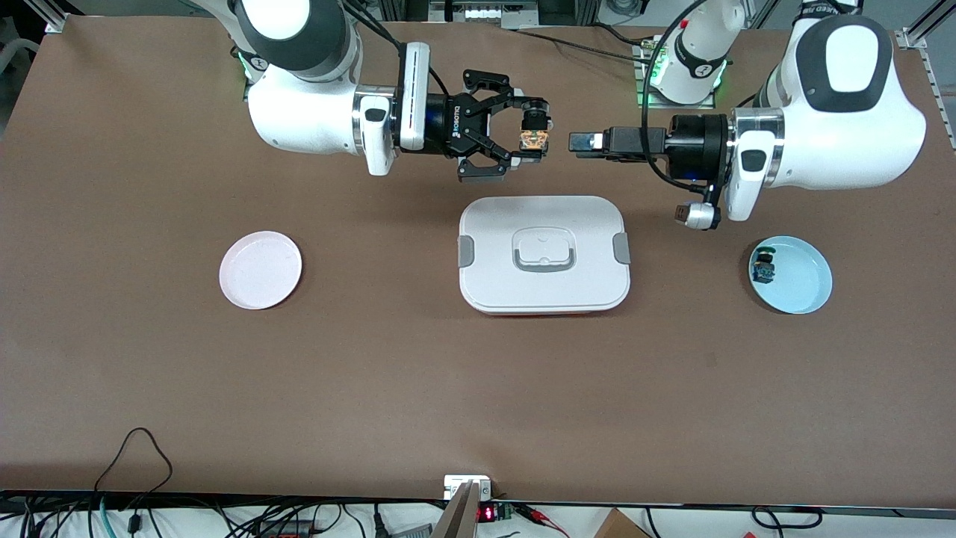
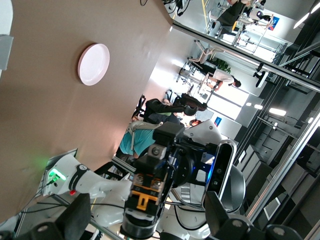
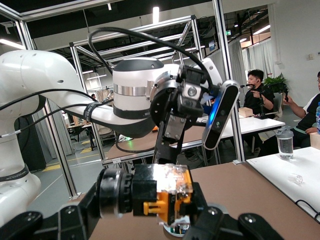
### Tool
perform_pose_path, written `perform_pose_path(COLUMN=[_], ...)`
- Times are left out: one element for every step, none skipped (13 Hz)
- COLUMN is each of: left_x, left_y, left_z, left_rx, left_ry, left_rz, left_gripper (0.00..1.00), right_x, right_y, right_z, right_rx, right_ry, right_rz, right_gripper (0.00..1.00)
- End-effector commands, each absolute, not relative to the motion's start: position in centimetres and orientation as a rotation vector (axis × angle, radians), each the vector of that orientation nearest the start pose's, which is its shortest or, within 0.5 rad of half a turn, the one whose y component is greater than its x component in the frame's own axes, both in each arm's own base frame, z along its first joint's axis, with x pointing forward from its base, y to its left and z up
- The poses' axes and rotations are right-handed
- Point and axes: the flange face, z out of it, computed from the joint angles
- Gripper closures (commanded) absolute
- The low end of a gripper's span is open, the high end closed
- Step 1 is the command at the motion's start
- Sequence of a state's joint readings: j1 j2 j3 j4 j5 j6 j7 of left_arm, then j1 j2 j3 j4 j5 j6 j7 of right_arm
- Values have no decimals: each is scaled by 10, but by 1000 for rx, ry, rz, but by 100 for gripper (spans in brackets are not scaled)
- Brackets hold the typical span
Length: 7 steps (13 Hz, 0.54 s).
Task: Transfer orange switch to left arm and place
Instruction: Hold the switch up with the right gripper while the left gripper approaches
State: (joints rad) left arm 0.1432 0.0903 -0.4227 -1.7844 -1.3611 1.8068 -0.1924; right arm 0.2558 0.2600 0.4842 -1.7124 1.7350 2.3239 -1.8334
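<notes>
The orange switch (image 1: 535,139) hangs in the air with my right gripper (image 1: 530,136) shut on it, over the bare table between the box (image 1: 582,218) and the robot bases. In the right wrist view the switch (image 3: 165,192) shows its orange clip and black body between the right gripper (image 3: 150,212) fingers. My left gripper (image 1: 576,142) is level with the switch, points at it, and stands open a short gap away. In the left wrist view the switch (image 2: 145,195) sits straight ahead between the open left gripper's (image 2: 147,226) fingers (image 2: 75,220), not touching them.
The white box stands mid-table. A pink plate (image 1: 261,270) lies toward the right arm's end. A blue plate (image 1: 805,288) toward the left arm's end holds a small green-and-blue switch (image 1: 764,269). Cables run along the table's front edge.
</notes>
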Motion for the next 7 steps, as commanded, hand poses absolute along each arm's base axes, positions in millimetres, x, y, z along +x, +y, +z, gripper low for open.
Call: perform_pose_path(left_x=[541,540,540,537,536,534,533], left_y=[-247,-247,-247,-251,-253,-253,-254], left_z=[562,562,561,558,557,551,551], left_rx=[1801,1801,1802,1805,1804,1807,1807], left_ry=[254,237,231,228,226,231,231], left_rz=[-307,-296,-294,-304,-315,-326,-328], left_gripper=[0,0,0,0,0,0,0], right_x=[500,500,500,500,500,501,501], right_y=[447,448,447,447,447,446,446], right_z=[512,511,510,509,509,508,508], right_rx=[-1341,-1337,-1338,-1342,-1345,-1350,-1352], right_ry=[-1079,-1085,-1086,-1086,-1085,-1087,-1084], right_rz=[-1079,-1082,-1084,-1082,-1083,-1087,-1085], right_gripper=[99,99,99,99,99,99,99])
